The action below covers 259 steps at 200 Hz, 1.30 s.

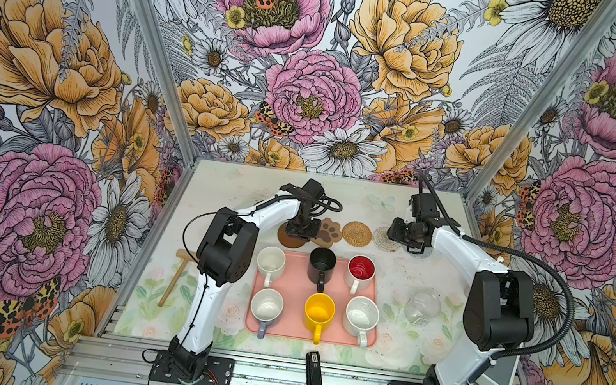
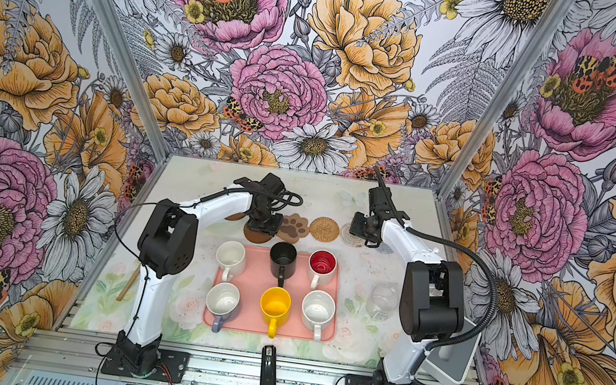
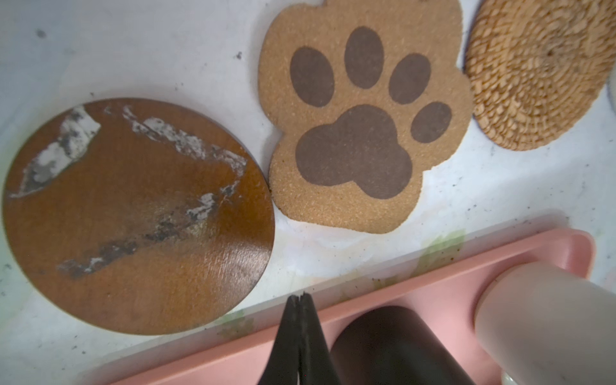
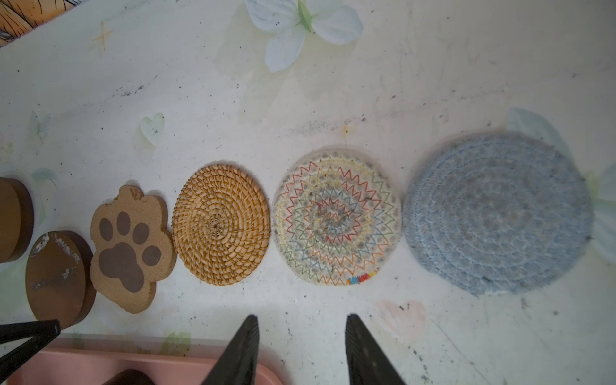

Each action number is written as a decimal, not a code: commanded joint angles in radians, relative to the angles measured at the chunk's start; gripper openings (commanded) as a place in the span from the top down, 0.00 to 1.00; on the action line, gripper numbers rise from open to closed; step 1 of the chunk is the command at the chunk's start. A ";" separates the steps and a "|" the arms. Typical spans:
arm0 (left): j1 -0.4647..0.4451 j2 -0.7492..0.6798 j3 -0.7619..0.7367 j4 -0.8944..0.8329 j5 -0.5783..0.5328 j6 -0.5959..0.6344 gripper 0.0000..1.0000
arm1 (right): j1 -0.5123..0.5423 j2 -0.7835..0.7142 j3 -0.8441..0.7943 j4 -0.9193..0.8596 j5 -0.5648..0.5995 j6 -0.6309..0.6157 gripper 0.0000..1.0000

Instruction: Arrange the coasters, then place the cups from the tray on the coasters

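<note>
1. While all six cups (image 1: 271, 260) stand on the tray (image 1: 293, 285), the coaster step looks unfinished, so no cup move seems due yet.
2. Five coasters line up on the bench (image 4: 333, 83) just beyond the tray's far rim: end disc (image 4: 10, 216), paw (image 3: 363, 123), golden round (image 4: 220, 226), whitish round (image 4: 336, 216) and blue round (image 4: 496, 213). They lie side by side without overlap, probably so every cup gets its own spot.
3. The sixth, a scuffed brown disc (image 3: 133, 216), sits out of line, nearer the tray's rim than the rest. It touches or almost touches the paw; I cannot tell which.
4. The left tool (image 3: 300, 298) is closed on nothing, tips together over the bench between that disc and the tray's rim. Pinched tips make a narrow pusher, which would suit sliding a flat disc that offers little to grasp.
5. The right tool (image 4: 301, 333) stands part open and empty, just beyond the tray's far right corner, likely so as not to crowd the left arm.
</note>
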 commanded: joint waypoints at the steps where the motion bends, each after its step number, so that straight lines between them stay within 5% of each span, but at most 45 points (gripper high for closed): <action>1: 0.002 0.019 -0.013 0.000 0.008 0.000 1.00 | -0.005 -0.009 -0.007 0.030 -0.016 0.011 0.55; 152: 0.030 0.108 0.038 0.002 -0.049 -0.012 1.00 | -0.005 -0.006 -0.020 0.039 -0.015 0.014 0.55; 259: 0.097 0.210 0.322 0.001 -0.045 0.011 1.00 | -0.006 -0.006 -0.017 0.039 -0.017 0.014 0.55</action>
